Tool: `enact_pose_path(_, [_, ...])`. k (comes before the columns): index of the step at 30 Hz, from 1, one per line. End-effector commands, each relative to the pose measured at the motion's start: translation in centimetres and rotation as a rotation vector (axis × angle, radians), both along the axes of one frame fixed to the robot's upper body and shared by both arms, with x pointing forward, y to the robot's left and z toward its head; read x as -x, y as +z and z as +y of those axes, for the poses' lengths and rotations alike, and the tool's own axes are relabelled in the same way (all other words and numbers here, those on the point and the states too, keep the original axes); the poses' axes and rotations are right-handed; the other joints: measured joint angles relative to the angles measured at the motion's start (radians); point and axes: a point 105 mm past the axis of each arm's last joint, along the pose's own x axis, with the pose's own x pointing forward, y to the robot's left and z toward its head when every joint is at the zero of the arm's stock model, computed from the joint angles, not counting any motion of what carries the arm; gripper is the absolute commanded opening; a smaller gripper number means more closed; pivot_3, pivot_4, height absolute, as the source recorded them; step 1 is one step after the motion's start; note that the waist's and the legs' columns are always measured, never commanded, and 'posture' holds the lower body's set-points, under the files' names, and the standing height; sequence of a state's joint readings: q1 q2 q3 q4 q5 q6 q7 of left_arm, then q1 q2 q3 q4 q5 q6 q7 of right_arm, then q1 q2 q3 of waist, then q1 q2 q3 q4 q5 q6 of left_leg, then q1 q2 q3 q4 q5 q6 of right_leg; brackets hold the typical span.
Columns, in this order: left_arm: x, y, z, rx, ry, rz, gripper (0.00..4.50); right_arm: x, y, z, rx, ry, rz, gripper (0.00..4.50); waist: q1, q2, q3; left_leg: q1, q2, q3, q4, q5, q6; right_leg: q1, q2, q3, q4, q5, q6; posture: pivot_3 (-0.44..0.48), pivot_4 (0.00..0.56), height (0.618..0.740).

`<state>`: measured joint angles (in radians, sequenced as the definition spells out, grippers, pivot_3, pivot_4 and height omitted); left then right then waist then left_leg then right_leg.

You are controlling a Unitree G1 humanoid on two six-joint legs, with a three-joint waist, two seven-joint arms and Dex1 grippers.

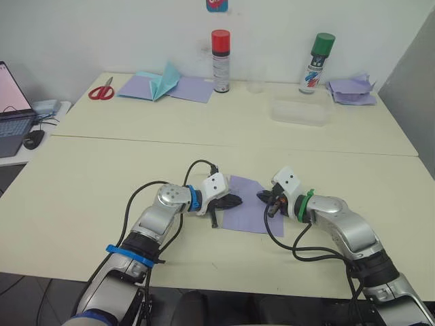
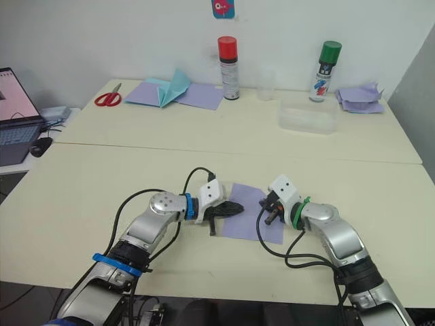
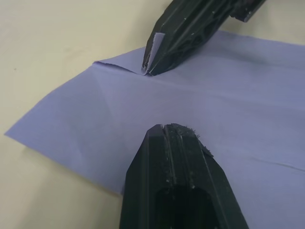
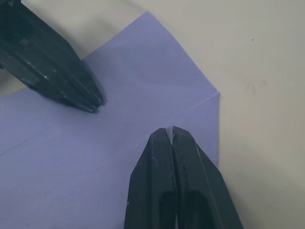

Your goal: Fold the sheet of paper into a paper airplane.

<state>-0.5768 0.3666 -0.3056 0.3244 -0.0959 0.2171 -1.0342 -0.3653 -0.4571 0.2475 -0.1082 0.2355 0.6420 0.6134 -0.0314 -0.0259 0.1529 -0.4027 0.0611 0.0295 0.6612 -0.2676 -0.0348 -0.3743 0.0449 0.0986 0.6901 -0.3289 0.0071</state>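
Sheet: the sheet of paper [image 1: 248, 204] lay flat on the near table [image 1: 102, 197], between the two grippers, its outline five-sided, with the far right corner folded in.
Folds so far: faint straight creases crossed it; in the right wrist view one far corner looked turned in along a diagonal.
Left gripper: the left gripper [image 1: 231, 201] had its fingers pressed together, the tip resting on the sheet's left part.
Right gripper: the right gripper [image 1: 266, 197] pinched a small raised bit of the sheet's right edge between closed fingers, seen in the left wrist view.
Progress: early, by my judgement; no pointed nose, no centre ridge, no wings.
Left to do: nearly all the folding.
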Motion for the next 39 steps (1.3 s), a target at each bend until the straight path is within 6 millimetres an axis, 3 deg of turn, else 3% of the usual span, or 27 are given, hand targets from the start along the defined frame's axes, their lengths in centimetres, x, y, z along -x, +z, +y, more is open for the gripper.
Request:
enact_pose_path(1, [-1.5, 3.7, -1.8, 0.103, 0.017, -0.058, 0.0, 0.1, 0.4, 0.1, -0.014, 0.009, -0.01, 0.06, 0.0, 0.0, 0.0, -0.001, 0.0, 0.0, 0.0, 0.0, 0.0, 0.0, 0.0, 0.0, 0.0, 0.0, 0.0, 0.0, 0.15, 0.74])
enact_pose_path(6, [-2.7, 4.1, -3.8, 0.108, 0.032, -0.081, 0.0, 0.2, 0.3, 0.2, -0.017, 0.012, -0.004, 0.06, -0.002, 0.0, 0.0, -0.001, 0.0, 0.0, 0.0, 0.0, 0.0, -0.001, 0.0, 0.001, 0.0, 0.001, -0.002, 0.0, 0.15, 0.74])
enact_pose_path(12, [-4.0, 2.0, -4.9, 0.011, 0.083, -0.081, 0.0, 0.3, 0.3, 0.4, -0.024, 0.019, -0.004, 0.06, -0.001, 0.0, 0.001, -0.002, 0.0, -0.001, 0.0, 0.0, 0.0, -0.002, 0.002, 0.001, 0.0, 0.001, -0.002, 0.0, 0.15, 0.74])
enact_pose_path(17, [-3.7, 0.6, -5.7, -0.03, 0.044, -0.064, 0.0, 0.6, 0.3, 0.5, -0.023, 0.033, 0.002, 0.06, 0.0, 0.0, 0.0, -0.007, 0.0, -0.001, 0.001, 0.0, 0.0, -0.006, 0.002, 0.001, 0.001, 0.001, -0.002, 0.0, 0.15, 0.74])
enact_pose_path(28, [-3.2, -1.1, -5.5, -0.116, -0.016, -0.095, 0.0, 0.7, 0.5, 0.2, -0.025, 0.033, -0.001, 0.06, 0.0, 0.0, 0.0, -0.007, -0.001, -0.001, 0.001, 0.0, -0.001, -0.006, 0.002, 0.001, 0.006, 0.001, -0.002, 0.0, 0.15, 0.74])
enact_pose_path(31, [-2.9, -2.0, -5.3, -0.149, -0.029, -0.091, 0.0, 0.8, 1.5, 0.0, -0.068, 0.032, 0.002, 0.95, 0.001, 0.0, 0.0, -0.007, -0.001, -0.001, 0.001, 0.0, -0.001, -0.006, 0.002, 0.001, 0.006, 0.001, -0.002, 0.0, 0.15, 0.74])
enact_pose_path(37, [-2.8, -2.6, -5.1, -0.168, -0.035, -0.102, 0.0, 3.4, 4.3, -0.3, -0.175, 0.153, 0.051, 3.07, 0.002, 0.0, 0.0, -0.007, -0.002, -0.002, 0.001, 0.0, -0.001, -0.005, 0.002, 0.001, 0.006, 0.001, -0.002, 0.0, 0.15, 0.74])
enact_pose_path(39, [-2.7, -2.6, -5.1, -0.168, -0.038, -0.101, 0.0, 3.6, 5.4, -0.9, -0.206, 0.162, 0.051, 3.07, 0.002, 0.0, 0.0, -0.007, -0.002, -0.003, 0.001, 0.0, 0.0, -0.005, 0.002, 0.0, 0.006, 0.001, -0.002, 0.0, 0.15, 0.74])
